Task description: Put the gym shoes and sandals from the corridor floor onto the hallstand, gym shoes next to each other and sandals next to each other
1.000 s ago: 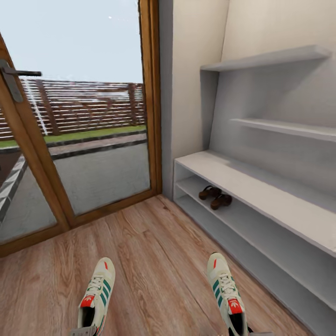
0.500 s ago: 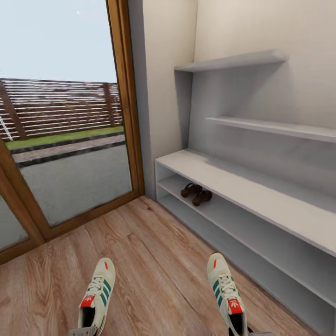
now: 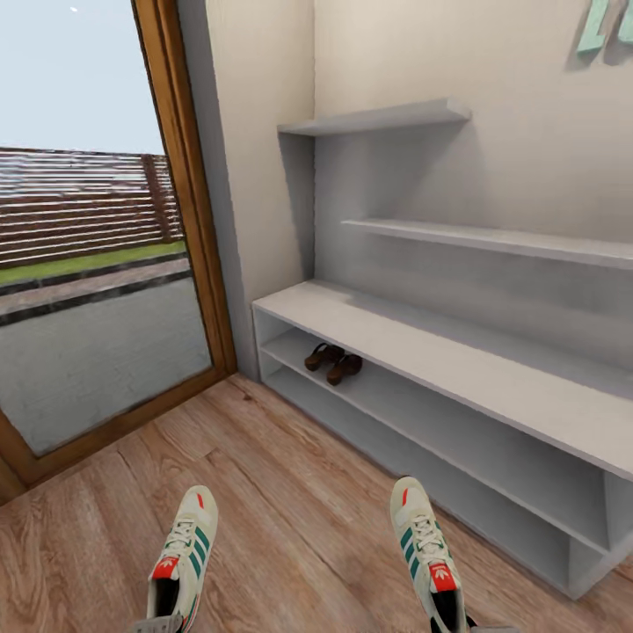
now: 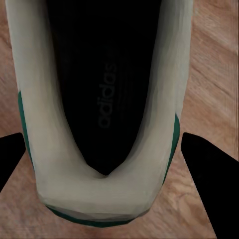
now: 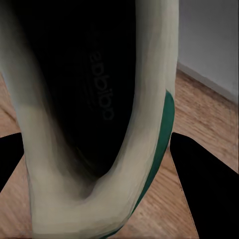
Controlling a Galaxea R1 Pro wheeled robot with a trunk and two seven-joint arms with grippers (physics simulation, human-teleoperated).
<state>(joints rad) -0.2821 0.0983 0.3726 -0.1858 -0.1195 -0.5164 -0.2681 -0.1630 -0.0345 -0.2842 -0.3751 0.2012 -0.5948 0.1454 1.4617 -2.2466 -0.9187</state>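
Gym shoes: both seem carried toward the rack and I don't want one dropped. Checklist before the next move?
1. Left gym shoe between left end effector fingers: ok.
2. Right gym shoe between right end effector fingers: ok.
3. Grip firmness on either heel: cannot tell.
4. Sandals together on the hallstand middle shelf: ok.
5. Free shelf space beside sandals: ok.
6. Shoes within reach of rack: cannot tell.

Between my left gripper's (image 4: 107, 149) fingers, the insole of the left gym shoe (image 4: 102, 89) carries the word "adidas" in faint grey letters. The same "adidas" wordmark runs along the insole of the right gym shoe (image 5: 97, 99) inside my right gripper (image 5: 99, 154). Teal wall letters (image 3: 607, 26) are cut off, unreadable.
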